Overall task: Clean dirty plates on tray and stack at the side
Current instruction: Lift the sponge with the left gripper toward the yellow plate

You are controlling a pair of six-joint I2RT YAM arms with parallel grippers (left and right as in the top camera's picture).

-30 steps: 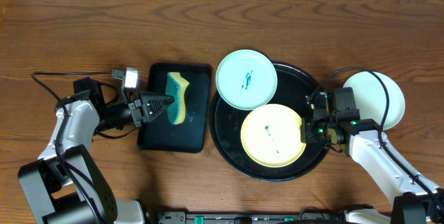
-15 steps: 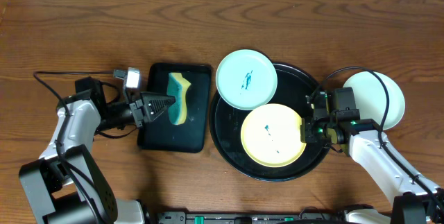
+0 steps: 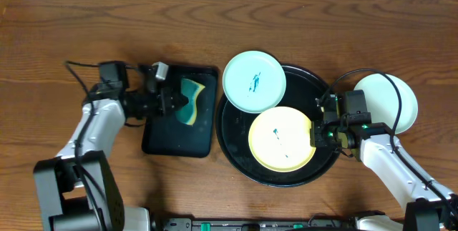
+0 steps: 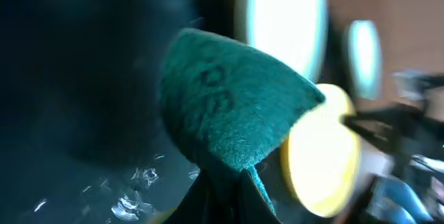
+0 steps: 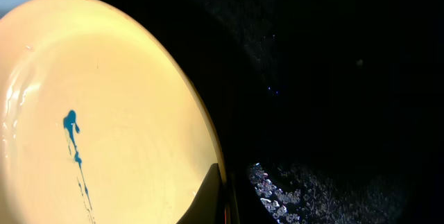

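The round black tray (image 3: 236, 149) holds a yellow plate (image 3: 280, 138) with a teal smudge; a mint-blue plate (image 3: 254, 81) with a teal smudge rests on the tray's upper left rim. A second mint-blue plate (image 3: 401, 102) lies on the table at the right. My right gripper (image 3: 315, 136) is shut on the yellow plate's right rim; the right wrist view shows the plate (image 5: 104, 120) pinched at its edge (image 5: 220, 196). My left gripper (image 3: 175, 102) is shut on a teal and yellow sponge (image 3: 190, 101), which fills the left wrist view (image 4: 229, 106), above the rectangular tray.
A small rectangular black tray (image 3: 168, 134) sits left of the round tray, under the sponge. Cables run along the table by the left arm (image 3: 79, 70) and loop over the right-hand plate (image 3: 372, 77).
My left arm has shifted down and to the right and turned, lowering the sponge so its teal side faces up. The right arm and the plates have not moved.
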